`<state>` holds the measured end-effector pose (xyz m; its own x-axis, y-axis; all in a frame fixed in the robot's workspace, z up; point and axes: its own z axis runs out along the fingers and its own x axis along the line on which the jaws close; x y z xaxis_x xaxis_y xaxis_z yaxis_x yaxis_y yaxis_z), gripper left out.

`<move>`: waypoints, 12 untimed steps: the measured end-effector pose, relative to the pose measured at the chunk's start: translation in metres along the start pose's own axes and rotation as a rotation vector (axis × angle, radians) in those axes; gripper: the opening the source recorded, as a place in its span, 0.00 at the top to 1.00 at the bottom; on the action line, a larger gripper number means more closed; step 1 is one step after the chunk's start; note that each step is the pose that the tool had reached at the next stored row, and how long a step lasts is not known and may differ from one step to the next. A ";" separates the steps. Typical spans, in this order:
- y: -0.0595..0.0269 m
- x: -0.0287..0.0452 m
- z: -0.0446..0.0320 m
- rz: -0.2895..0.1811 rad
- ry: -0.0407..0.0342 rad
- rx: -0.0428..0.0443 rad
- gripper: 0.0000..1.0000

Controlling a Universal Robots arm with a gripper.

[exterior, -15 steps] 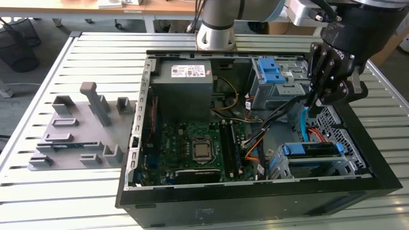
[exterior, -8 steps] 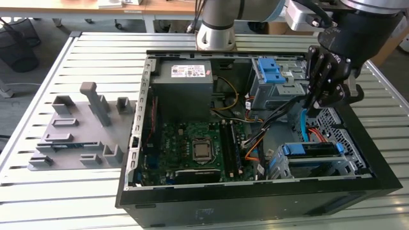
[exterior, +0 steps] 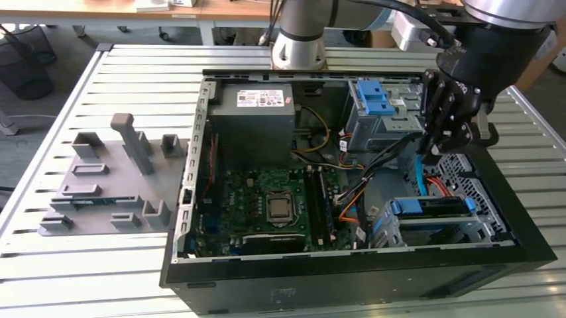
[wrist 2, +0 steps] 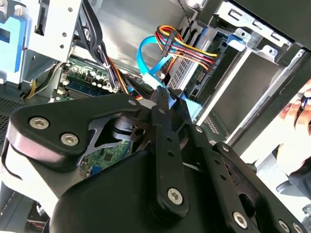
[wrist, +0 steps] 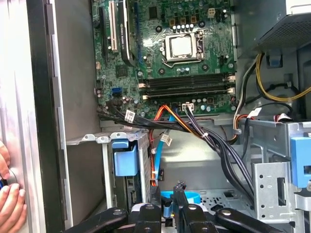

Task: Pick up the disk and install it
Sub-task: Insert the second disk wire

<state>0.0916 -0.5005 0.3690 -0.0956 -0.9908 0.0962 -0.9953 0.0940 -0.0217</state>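
The disk lies flat in the drive cage at the near corner of the open computer case, on the exterior view's right, blue rails along its edges. In the first wrist view its blue rail end shows in the cage slot. My gripper hangs inside the case above and behind that cage, apart from the disk, among black cables. Its fingertips stand close together with nothing held, a blue flat cable behind them. In the second wrist view the gripper points at the blue cable.
A grey power-supply box and a blue ridged latch sit at the case's far side, with the motherboard in the middle. Cable bundles cross near the cage. A person's hand is outside the case wall. A grey fixture plate lies left.
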 end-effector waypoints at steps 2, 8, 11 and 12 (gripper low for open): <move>0.0000 -0.0002 0.0016 0.000 0.0001 0.0000 0.76; 0.0000 0.0000 0.0044 0.001 -0.0504 -0.0048 0.84; -0.0003 0.0030 0.0066 0.001 -0.0763 -0.0072 0.84; -0.0005 0.0049 0.0074 0.001 -0.0775 -0.0074 0.84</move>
<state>0.0917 -0.5060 0.3620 -0.0957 -0.9952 0.0188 -0.9953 0.0954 -0.0144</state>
